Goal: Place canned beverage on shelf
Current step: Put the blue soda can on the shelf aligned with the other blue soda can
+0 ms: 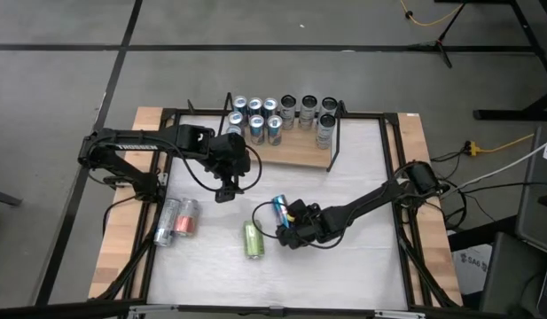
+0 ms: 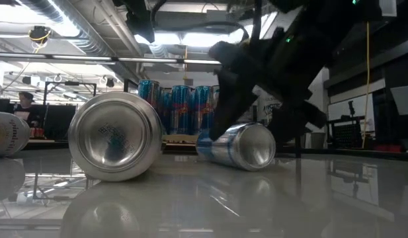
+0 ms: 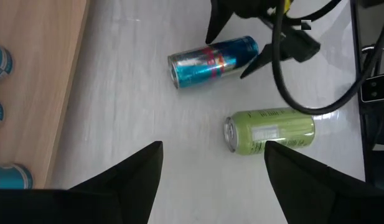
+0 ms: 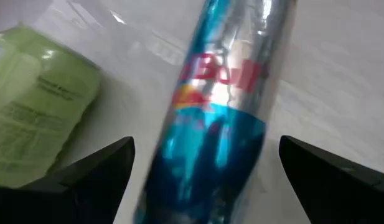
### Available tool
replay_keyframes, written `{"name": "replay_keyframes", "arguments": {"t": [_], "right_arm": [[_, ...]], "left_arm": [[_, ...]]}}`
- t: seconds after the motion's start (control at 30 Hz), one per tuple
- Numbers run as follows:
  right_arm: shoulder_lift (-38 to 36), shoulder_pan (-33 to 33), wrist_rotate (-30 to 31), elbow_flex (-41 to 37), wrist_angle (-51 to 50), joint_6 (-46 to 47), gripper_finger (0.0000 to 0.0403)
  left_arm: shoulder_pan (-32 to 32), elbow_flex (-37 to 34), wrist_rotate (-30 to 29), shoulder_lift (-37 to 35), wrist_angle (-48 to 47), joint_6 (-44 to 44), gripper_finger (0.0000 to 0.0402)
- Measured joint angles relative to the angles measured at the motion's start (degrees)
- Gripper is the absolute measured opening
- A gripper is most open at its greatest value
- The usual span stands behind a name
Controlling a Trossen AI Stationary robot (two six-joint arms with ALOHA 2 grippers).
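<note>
Past my left gripper, its two dark fingers spread apart over the white table, I see a blue can lying on its side. The right gripper straddles its far end, fingers wide. A green can lies nearby. The wooden shelf holds upright cans.

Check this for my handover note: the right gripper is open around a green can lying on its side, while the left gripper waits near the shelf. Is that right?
One detail is off. The right gripper is open around the blue can lying on its side, as the right wrist view shows; the green can lies beside it, untouched. The left gripper does wait near the shelf.
</note>
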Motion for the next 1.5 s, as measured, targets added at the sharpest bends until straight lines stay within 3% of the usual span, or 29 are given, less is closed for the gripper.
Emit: {"name": "replay_keyframes", "arguments": {"t": [0.4,0.8,0.97,1.2,1.4,1.5], "right_arm": [[2.9,-1.1,0.1,0.1,2.1,2.2,0.0377],[3.2,-1.2,2.7,0.2,4.1,2.3,0.0218],[3.2,-1.3,7.0,0.2,8.9,1.0,0.0217],[2.8,-2.5,11.0,4.1,14.8,-8.8,0.023],[2.6,-4.6,13.5,12.7,14.8,-27.2,0.0225],[2.6,-5.1,15.8,17.0,14.9,-37.2,0.0224]], "left_arm": [[0.0,0.0,0.0,0.0,-0.2,-0.1,0.027],[2.6,0.0,0.0,-3.6,-4.1,3.0,0.027],[4.3,0.0,0.0,-7.6,-5.7,4.8,0.027],[4.5,0.1,0.0,-13.0,-5.7,7.7,0.027],[4.5,0.1,-0.1,-15.5,-5.3,7.1,0.027],[4.5,0.0,-0.2,-15.8,-5.3,2.7,0.027]]}}
